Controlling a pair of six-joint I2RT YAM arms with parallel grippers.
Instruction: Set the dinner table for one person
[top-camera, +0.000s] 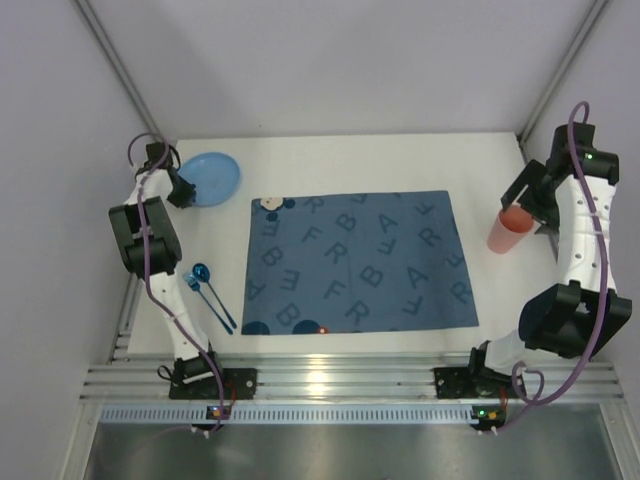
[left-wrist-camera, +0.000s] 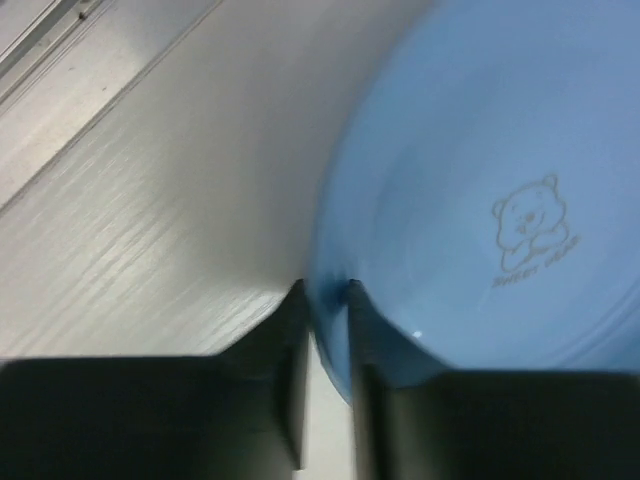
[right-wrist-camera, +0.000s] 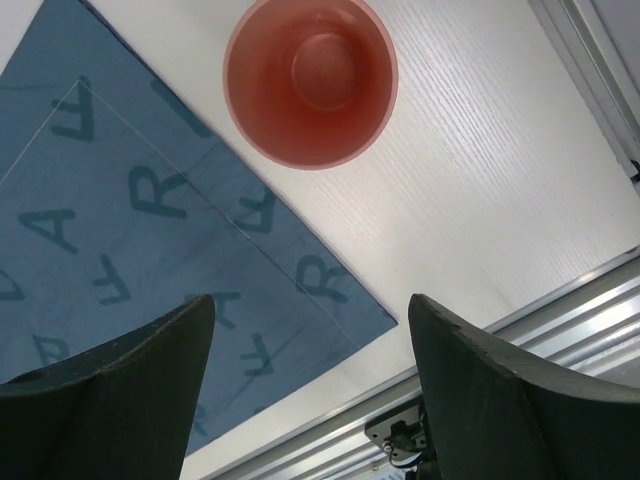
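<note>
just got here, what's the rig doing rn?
Setting a place for one. The left gripper is pinched on the rim of the blue plate at the far left of the table. The right gripper is open near the pink cup, not touching it. The lettered placemat lies bare in the middle; a blue spoon and fork lie to its left.

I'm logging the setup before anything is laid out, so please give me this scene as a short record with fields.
left hand: closed on the rim of the blue plate
right hand: open, holding nothing, pink cup ahead of its fingers
placemat: blue, letter-printed, flat mid-table, with no plate, cup or cutlery on it
cutlery: blue spoon and fork, side by side, left of the placemat
table: white
</note>
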